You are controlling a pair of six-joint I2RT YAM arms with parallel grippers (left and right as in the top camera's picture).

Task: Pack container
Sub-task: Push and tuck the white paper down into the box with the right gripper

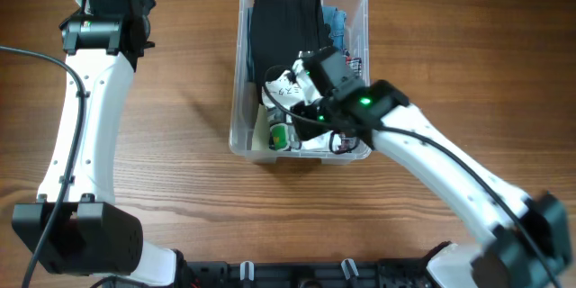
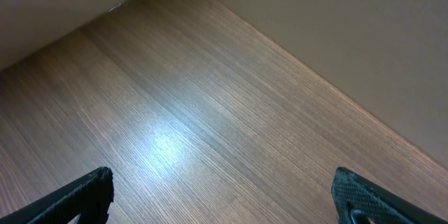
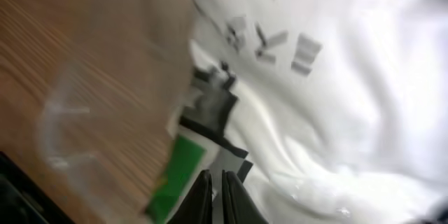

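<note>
1. Two arms are in view at a wooden table (image 1: 180, 216). The container (image 1: 236, 99) sits at the upper centre of the overhead view, well right of the left arm (image 1: 90, 81).
2. Container contents: a black folded garment (image 1: 283, 22) fills the far half, and a strip of blue fabric (image 1: 337, 22) lies along its right side. A white item with dark print (image 1: 288, 85) lies in the near half, with a green-labelled piece (image 1: 279, 135) near the front left corner.
3. Right gripper (image 3: 218, 196): it reaches into the near half of the container, over the white item (image 3: 315, 77). Its fingers are nearly together, with only a thin slit between them. Whether they pinch anything cannot be told, as the view is blurred.
4. Right wrist view: the green piece (image 3: 175, 171) is just left of the fingertips, and the clear container wall (image 3: 77, 126) is at left, with wood behind it.
5. Left gripper (image 2: 224, 203): the jaws are wide apart over bare table (image 2: 175, 112) and hold nothing. It is outside the container, at the far left.
</note>
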